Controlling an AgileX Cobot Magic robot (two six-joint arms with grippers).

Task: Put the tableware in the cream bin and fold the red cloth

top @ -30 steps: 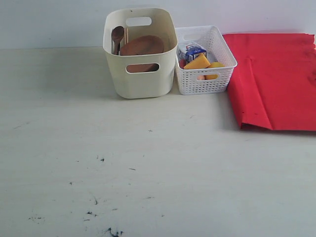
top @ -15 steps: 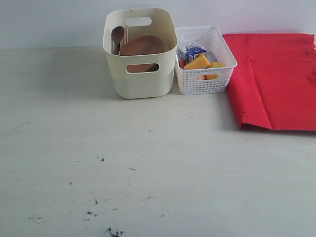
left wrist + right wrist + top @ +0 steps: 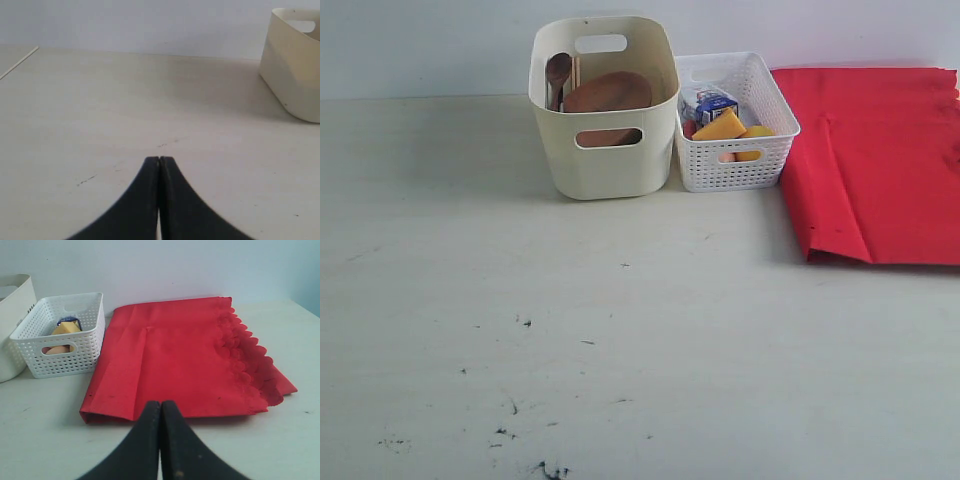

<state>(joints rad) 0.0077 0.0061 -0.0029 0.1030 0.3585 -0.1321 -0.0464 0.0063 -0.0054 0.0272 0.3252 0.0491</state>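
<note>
At the back of the table [image 3: 620, 380], you have the cream bin [image 3: 610, 172] standing upright, with the white lattice basket [image 3: 732, 172] just beside it on its right; whether the two touch, you cannot tell. Bin contents: round brown plate [image 3: 608, 92] leaning tilted inside; dark wooden spoon [image 3: 558, 70] and pair of wooden chopsticks [image 3: 576, 72] standing on end against the left wall; brown shows through the front handle cut-out; the wall hides whatever lies lower down. Basket contents: blue-white milk carton [image 3: 713, 103] at the back; yellow cheese wedge [image 3: 720, 127] in front of it; a rounder yellow-orange piece [image 3: 757, 131] to its right, too small to name; a pinkish shape behind the handle hole, unclear.

Red cloth [image 3: 880, 160]: folded flat on the table, right of the basket and near it; the exterior view cuts off its right side; the right wrist view shows the scalloped edge on the side away from the basket.

Left gripper [image 3: 159, 159]: fingers pressed together, nothing held, over bare table well apart from the bin. Right gripper [image 3: 160, 403]: fingers pressed together, nothing held, in front of the cloth's near fold.
</note>
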